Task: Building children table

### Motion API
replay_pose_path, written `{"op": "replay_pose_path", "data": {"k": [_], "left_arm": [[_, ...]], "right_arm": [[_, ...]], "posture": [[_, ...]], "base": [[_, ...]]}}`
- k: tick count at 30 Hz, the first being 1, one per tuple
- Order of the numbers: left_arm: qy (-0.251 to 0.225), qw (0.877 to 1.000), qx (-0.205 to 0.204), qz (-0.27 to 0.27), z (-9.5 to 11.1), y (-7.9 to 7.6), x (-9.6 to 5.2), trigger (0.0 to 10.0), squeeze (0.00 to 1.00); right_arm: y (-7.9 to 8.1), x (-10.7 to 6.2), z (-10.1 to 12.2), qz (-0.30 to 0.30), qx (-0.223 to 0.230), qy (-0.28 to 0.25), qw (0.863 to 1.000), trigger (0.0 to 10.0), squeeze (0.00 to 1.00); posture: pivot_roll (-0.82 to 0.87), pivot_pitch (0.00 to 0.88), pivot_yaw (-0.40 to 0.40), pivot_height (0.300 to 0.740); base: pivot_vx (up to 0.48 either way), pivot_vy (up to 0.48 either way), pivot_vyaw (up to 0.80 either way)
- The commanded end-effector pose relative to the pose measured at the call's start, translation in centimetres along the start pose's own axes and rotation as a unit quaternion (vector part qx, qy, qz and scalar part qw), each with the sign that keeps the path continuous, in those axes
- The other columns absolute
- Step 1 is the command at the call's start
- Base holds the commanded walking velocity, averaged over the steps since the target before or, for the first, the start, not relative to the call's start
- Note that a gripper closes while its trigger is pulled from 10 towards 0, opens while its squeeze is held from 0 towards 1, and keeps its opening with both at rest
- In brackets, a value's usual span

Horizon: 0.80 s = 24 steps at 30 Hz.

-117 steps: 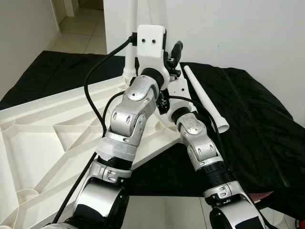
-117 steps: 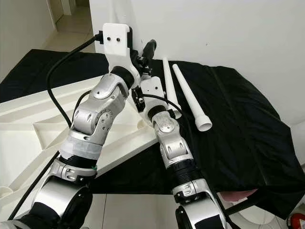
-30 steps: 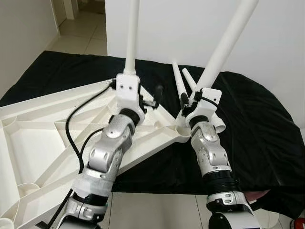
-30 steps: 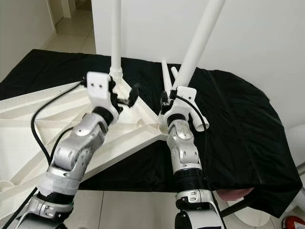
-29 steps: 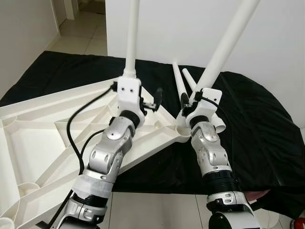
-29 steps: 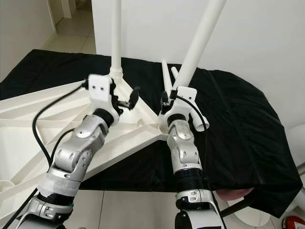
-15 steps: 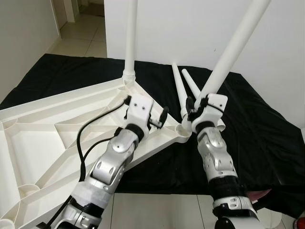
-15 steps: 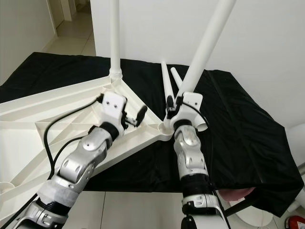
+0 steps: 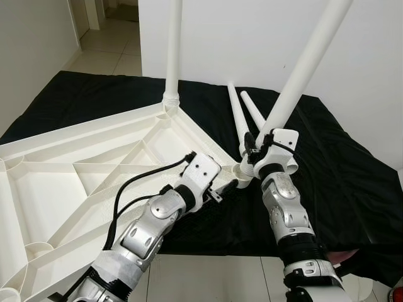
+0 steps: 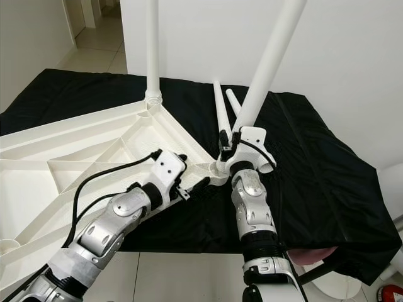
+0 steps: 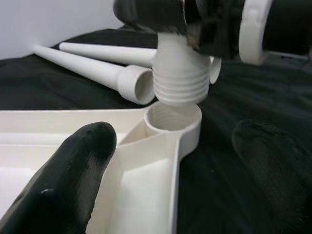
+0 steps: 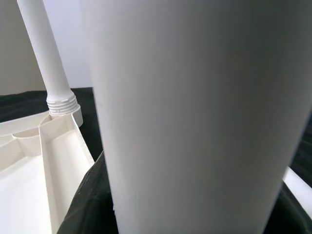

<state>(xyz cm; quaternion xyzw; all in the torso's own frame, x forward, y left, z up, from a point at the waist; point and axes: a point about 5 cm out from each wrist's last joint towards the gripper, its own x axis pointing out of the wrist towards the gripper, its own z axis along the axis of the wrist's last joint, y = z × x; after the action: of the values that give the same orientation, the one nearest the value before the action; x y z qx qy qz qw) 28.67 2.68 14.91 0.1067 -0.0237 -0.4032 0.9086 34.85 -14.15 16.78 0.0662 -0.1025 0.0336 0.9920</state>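
Your right gripper (image 9: 257,146) pinches the leg (image 9: 301,74), its long axis tilted toward one o'clock, threaded end (just above, not seated) over the corner socket (image 11: 173,116). Left gripper (image 10: 194,184), fingers spread, waits beside the tabletop (image 9: 75,173) corner.

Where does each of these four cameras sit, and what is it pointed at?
Left eye view: on the head, looking down at the upturned white tabletop; both silver arms show.
Right eye view: the head camera's other eye, same scene; the right hand holds a tilted table leg.
Left wrist view: looks along the left hand at the corner socket.
Right wrist view: pressed close to that leg.
Shared: the leg's threaded end over the socket.
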Motion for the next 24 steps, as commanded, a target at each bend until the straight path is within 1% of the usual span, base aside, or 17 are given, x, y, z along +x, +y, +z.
{"op": "replay_pose_path", "data": {"k": [1, 2, 3, 5, 6, 7, 10, 12, 16, 18, 20, 21, 24], "left_arm": [[0.026, 1.000, 0.001, -0.015, -0.8, -0.6, 0.3, 10.0, 0.00], [0.026, 1.000, 0.001, -0.015, -0.8, -0.6, 0.3, 10.0, 0.00], [0.036, 0.999, -0.001, -0.019, -1.0, -0.6, 0.4, 10.0, 0.00], [0.051, 0.999, 0.000, -0.012, -1.5, -0.6, 0.6, 10.0, 0.00], [0.051, 0.999, 0.000, -0.012, -1.5, -0.6, 0.6, 10.0, 0.00], [0.056, 0.998, -0.008, -0.004, -1.6, -0.4, 0.7, 10.0, 0.00], [0.056, 0.998, -0.015, -0.001, -1.6, -0.4, 0.8, 10.0, 0.00], [0.047, 0.999, -0.023, -0.004, -1.1, -0.3, 0.7, 10.0, 0.00], [0.036, 0.999, -0.032, -0.010, -0.5, -0.4, 0.4, 10.0, 0.00], [0.035, 0.999, -0.034, -0.010, -0.4, -0.4, 0.4, 10.0, 0.00], [0.040, 0.999, -0.033, -0.009, -0.5, -0.4, 0.4, 10.0, 0.00], [0.045, 0.998, -0.032, -0.011, -0.6, -0.4, 0.4, 10.0, 0.00], [0.054, 0.998, -0.033, -0.015, -0.7, -0.5, 0.4, 10.0, 0.00]], "right_arm": [[-0.4, 0.1, 0.3, -0.006, -0.002, -0.011, 1.000, 10.0, 0.00], [-0.4, 0.1, 0.3, -0.006, -0.002, -0.011, 1.000, 10.0, 0.00], [-0.5, 0.0, 0.2, -0.007, 0.000, -0.011, 1.000, 10.0, 0.00], [-0.4, 0.0, 0.2, -0.006, 0.001, -0.013, 1.000, 10.0, 0.00], [-0.4, 0.0, 0.2, -0.006, 0.001, -0.013, 1.000, 10.0, 0.00], [-0.3, 0.0, 0.0, -0.002, -0.003, -0.014, 1.000, 10.0, 0.00], [-0.2, -0.1, -0.3, 0.005, -0.007, -0.009, 1.000, 10.0, 0.00], [0.0, -0.2, -0.9, 0.024, -0.008, -0.003, 1.000, 10.0, 0.00], [0.2, -0.2, -1.7, 0.044, -0.011, 0.002, 0.999, 10.0, 0.00], [0.1, -0.1, -2.1, 0.044, -0.010, 0.008, 0.999, 10.0, 0.00], [0.0, 0.1, -2.0, 0.043, -0.011, 0.008, 0.999, 10.0, 0.00], [0.0, 0.2, -1.7, 0.040, -0.002, 0.002, 0.999, 10.0, 0.00], [-0.1, 0.4, -1.1, 0.037, 0.006, -0.008, 0.999, 10.0, 0.00]], "posture": [[0.02, 0.000, -0.071, 0.740], [0.02, 0.000, -0.071, 0.740], [0.02, 0.000, -0.070, 0.740], [0.02, 0.000, -0.066, 0.740], [0.02, 0.000, -0.066, 0.740], [0.02, 0.000, -0.064, 0.740], [0.02, 0.000, -0.066, 0.740], [0.02, 0.000, -0.070, 0.740], [0.02, 0.000, -0.072, 0.740], [0.03, 0.000, -0.073, 0.740], [0.03, 0.000, -0.075, 0.740], [0.04, 0.000, -0.076, 0.740], [0.04, 0.000, -0.075, 0.740]], "base": [[0.000, 0.000, 0.00], [0.000, 0.000, 0.00], [0.000, 0.000, 0.00], [0.000, 0.000, 0.00], [0.000, 0.000, 0.00], [0.000, 0.000, 0.00], [0.000, 0.000, 0.00], [0.000, 0.000, 0.00], [0.000, 0.000, 0.00], [0.000, 0.000, 0.00], [0.000, 0.000, 0.00], [0.000, 0.000, 0.00], [0.000, 0.000, 0.00]]}}
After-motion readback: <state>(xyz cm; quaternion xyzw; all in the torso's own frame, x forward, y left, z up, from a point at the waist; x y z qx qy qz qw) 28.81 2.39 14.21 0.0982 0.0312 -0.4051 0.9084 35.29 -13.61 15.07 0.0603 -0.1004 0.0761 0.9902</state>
